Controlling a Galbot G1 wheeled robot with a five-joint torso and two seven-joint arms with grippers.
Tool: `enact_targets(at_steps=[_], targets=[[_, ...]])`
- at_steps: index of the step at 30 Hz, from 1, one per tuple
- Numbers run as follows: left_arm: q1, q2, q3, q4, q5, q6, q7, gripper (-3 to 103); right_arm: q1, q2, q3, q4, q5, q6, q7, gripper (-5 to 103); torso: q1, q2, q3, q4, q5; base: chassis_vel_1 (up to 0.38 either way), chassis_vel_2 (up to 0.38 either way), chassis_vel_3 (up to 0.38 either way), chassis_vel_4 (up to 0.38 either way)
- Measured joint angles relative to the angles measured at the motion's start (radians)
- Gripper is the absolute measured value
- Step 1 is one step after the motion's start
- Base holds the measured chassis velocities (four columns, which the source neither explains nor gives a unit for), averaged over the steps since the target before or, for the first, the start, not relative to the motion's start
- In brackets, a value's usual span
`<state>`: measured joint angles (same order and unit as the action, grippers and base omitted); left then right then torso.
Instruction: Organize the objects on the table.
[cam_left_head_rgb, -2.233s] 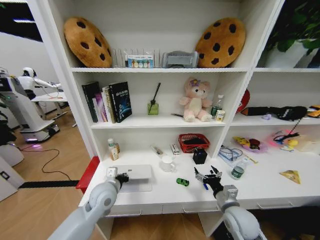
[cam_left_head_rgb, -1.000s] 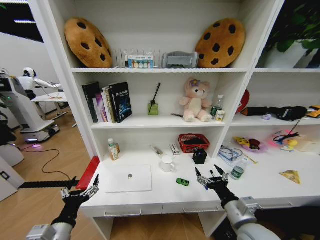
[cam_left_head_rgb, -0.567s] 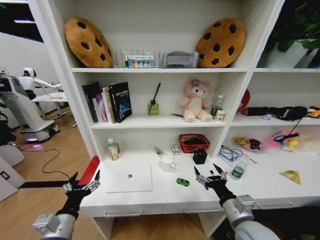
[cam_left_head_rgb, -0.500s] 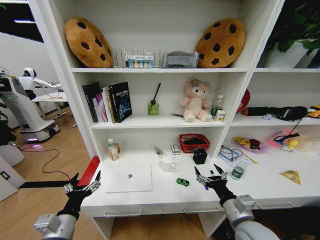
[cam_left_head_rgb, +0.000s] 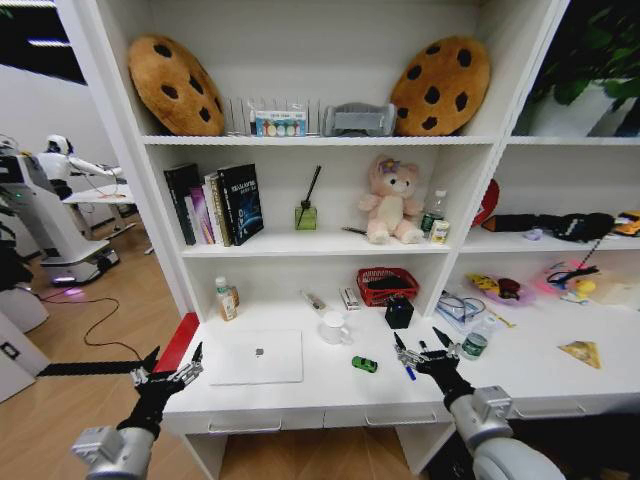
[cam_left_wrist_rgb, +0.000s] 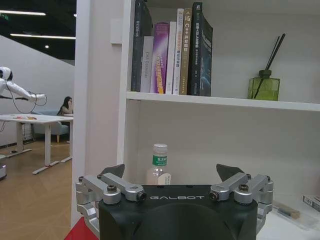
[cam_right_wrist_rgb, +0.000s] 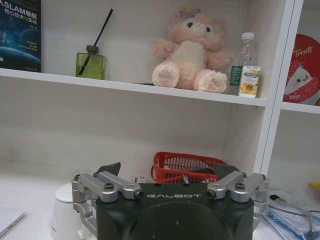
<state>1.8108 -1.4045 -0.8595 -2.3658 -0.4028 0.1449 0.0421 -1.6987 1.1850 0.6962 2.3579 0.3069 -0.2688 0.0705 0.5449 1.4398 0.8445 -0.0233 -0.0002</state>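
Observation:
On the white table (cam_left_head_rgb: 330, 388) lie a thin silver laptop (cam_left_head_rgb: 258, 356), a tiny green toy car (cam_left_head_rgb: 365, 364) and a blue pen (cam_left_head_rgb: 408, 372). Behind them stand a white mug (cam_left_head_rgb: 334, 327), a black cube pen holder (cam_left_head_rgb: 399, 312), a white-capped bottle (cam_left_head_rgb: 227, 298) and a clear bottle with a green label (cam_left_head_rgb: 475, 345). My left gripper (cam_left_head_rgb: 172, 362) hangs open off the table's left front corner, left of the laptop. It faces the white-capped bottle (cam_left_wrist_rgb: 159, 162), its fingers (cam_left_wrist_rgb: 117, 171) wide apart. My right gripper (cam_left_head_rgb: 420, 346) is open above the pen, between car and clear bottle, with a red basket ahead of it.
A red basket (cam_left_head_rgb: 387, 284) sits at the back of the table and also shows as a red basket (cam_right_wrist_rgb: 185, 167) ahead of the right wrist. Shelves above hold books (cam_left_head_rgb: 215, 205), a reed diffuser (cam_left_head_rgb: 306, 212) and a pink plush bear (cam_left_head_rgb: 391, 200). Clutter fills the right bay (cam_left_head_rgb: 560, 290).
My left gripper has come off the laptop's left edge and drawn back past the table's left front corner. The right gripper has shifted slightly to the right. The laptop lies flat.

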Motion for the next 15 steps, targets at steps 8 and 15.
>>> enact_targets(at_steps=[8,15], targets=[[0.006,0.001,-0.005,0.008,-0.006,-0.012,0.005,100,-0.002,0.002,-0.006,0.002,-0.006,-0.001,-0.002,100,0.0,0.0,0.0,-0.0005,0.0004,-0.179,-0.179,0.182,0.161],[0.015,-0.009,-0.011,0.015,-0.008,-0.027,0.014,100,0.002,0.004,-0.022,-0.002,-0.015,-0.002,-0.003,100,0.0,0.0,0.0,-0.0003,0.0005,-0.234,-0.256,0.245,0.245]])
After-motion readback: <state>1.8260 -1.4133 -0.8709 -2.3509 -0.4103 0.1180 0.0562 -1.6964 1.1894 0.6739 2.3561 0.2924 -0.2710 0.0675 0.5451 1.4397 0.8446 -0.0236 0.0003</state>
